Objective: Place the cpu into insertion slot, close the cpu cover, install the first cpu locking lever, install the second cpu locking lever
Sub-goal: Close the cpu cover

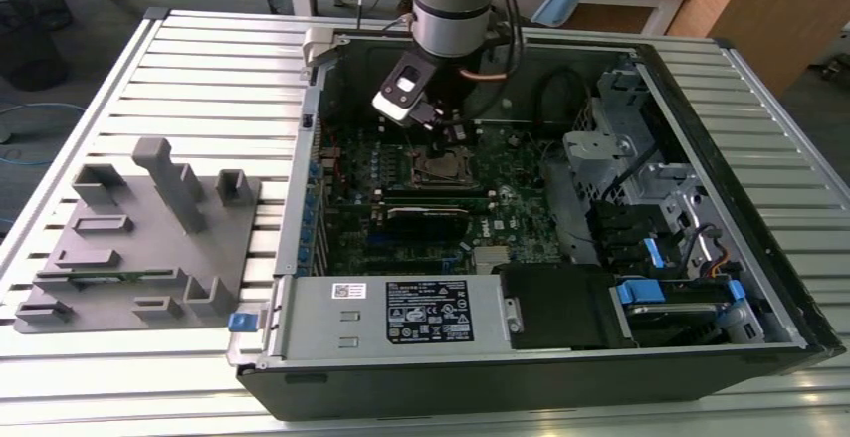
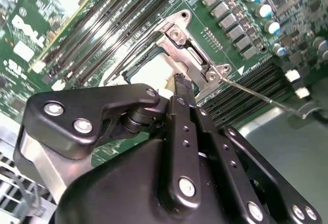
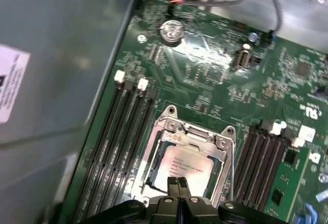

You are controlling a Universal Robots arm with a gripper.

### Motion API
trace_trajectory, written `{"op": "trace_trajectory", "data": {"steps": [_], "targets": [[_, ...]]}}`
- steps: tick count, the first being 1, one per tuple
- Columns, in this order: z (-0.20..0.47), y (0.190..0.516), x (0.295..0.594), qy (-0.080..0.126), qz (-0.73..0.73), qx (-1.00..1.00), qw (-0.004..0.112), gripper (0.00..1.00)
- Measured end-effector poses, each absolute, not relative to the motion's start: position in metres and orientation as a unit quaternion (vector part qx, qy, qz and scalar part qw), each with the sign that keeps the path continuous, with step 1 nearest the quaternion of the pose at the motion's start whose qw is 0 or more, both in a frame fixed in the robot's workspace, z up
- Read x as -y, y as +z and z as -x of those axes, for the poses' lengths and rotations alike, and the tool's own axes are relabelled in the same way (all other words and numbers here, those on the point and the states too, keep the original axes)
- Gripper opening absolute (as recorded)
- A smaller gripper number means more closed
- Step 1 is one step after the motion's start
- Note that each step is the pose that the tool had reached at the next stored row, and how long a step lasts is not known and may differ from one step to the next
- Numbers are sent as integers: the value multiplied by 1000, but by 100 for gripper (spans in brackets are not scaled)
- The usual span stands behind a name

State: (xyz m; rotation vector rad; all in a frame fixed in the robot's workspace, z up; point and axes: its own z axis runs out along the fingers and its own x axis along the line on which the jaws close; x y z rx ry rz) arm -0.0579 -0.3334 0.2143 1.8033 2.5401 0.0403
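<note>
Right up close, the black gripper (image 3: 178, 184): fingertips pinched together, nothing between them, hanging just over the near edge of the cpu (image 3: 184, 165). And the cpu is home. It sits flat in the insertion slot (image 3: 149, 162) on the green motherboard (image 3: 205, 70), its silver top showing through the window of the cpu cover (image 3: 177, 131), which looks to be lying down over it. So the chip is seated and the cover is down by the look of it, and I'd call the lever work the step in hand. In the second wrist view the thin wire locking lever (image 2: 261, 97) runs out from the socket corner above the black memory slots (image 2: 251, 80), its hooked end free and not tucked under any catch that I can see. The gripper (image 2: 182, 83) hangs over the cover, apart from that wire. To do this well, I reckon: meet the lever near its hooked end, press down and sideways in one smooth sweep so it slips under its catch, and keep the force off the chip. A slip would likely land on those memory slots.
</note>
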Motion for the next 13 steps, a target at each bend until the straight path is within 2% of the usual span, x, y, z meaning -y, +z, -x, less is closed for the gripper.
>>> {"op": "trace_trajectory", "data": {"steps": [13], "targets": [[58, 214, 333, 13, -561, -828, 13, 11]]}}
